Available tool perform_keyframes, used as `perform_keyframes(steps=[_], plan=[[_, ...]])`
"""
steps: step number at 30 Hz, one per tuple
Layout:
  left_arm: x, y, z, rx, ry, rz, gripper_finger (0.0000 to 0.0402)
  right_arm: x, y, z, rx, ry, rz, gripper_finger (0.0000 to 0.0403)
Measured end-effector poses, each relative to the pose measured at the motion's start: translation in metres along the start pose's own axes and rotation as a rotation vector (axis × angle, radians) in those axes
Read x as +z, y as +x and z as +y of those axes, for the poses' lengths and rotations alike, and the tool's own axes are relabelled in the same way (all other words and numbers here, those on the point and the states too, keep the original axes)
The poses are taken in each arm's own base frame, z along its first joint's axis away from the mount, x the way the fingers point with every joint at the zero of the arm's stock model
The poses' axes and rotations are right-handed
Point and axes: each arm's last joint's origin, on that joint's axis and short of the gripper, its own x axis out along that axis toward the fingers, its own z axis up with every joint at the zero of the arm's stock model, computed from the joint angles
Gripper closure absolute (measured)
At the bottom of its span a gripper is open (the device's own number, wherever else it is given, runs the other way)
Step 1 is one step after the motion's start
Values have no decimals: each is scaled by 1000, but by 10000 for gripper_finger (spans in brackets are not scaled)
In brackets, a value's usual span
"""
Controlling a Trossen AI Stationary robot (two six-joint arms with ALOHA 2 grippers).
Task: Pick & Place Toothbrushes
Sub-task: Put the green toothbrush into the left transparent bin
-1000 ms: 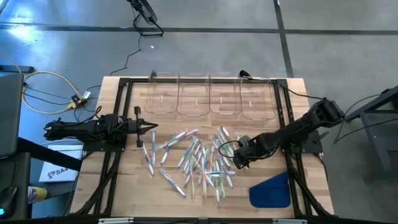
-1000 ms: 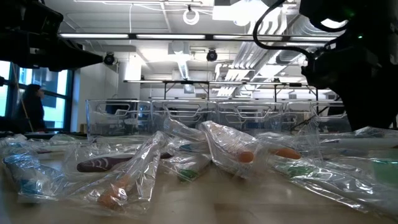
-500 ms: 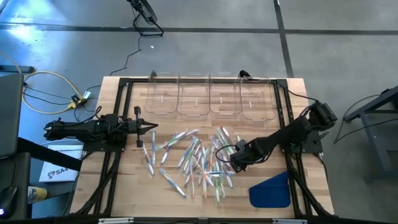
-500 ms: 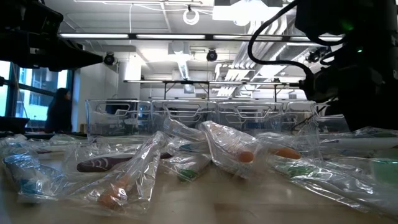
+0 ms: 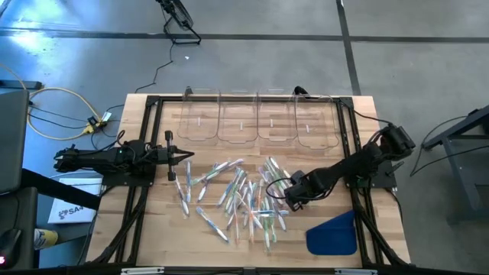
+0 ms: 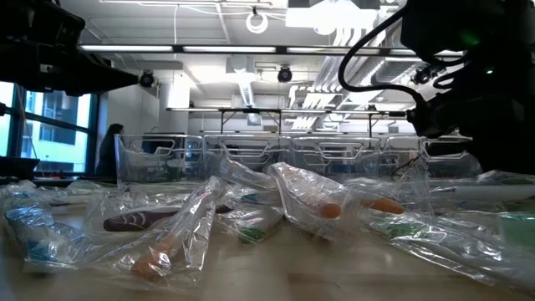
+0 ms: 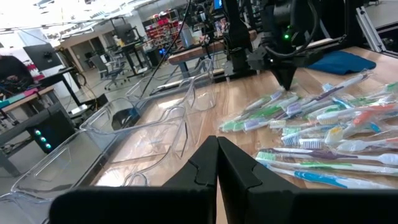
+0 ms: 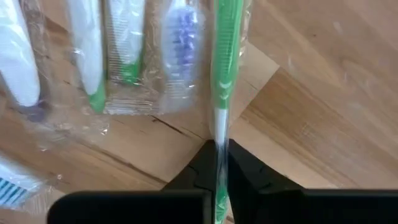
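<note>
high view: the right gripper (image 5: 293,192) had sunk onto the right edge of the toothbrushes (image 5: 244,200) strewn mid-table, while a second earlier it was higher and half open. the left gripper (image 5: 186,156) waited shut at the pile's left.

low view: the bins (image 6: 276,159) behind the pile held nothing.

right wrist view: its fingers were pinched on a green brush (image 8: 222,74) in clear wrap, so a lift to a bin looked next.
</note>
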Motion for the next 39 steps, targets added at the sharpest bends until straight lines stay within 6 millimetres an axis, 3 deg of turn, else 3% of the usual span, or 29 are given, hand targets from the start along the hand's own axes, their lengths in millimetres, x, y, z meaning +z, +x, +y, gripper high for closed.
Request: perform_keyframes(steps=[4,15,28,34,39], plan=[[0,0,0,0,0,0,400,-1,-9,-5,10,-15,-32,395],[0,0,0,0,0,0,400,-8,-68,-33,94,-72,-153,397],[3,0,1,15,44,-36,400,-13,-140,-63,392,-136,-659,399],[3,0,1,17,42,-42,400,-9,-157,-62,427,-242,-878,399],[3,0,1,18,52,-44,400,-4,-162,-60,402,-318,-948,399]])
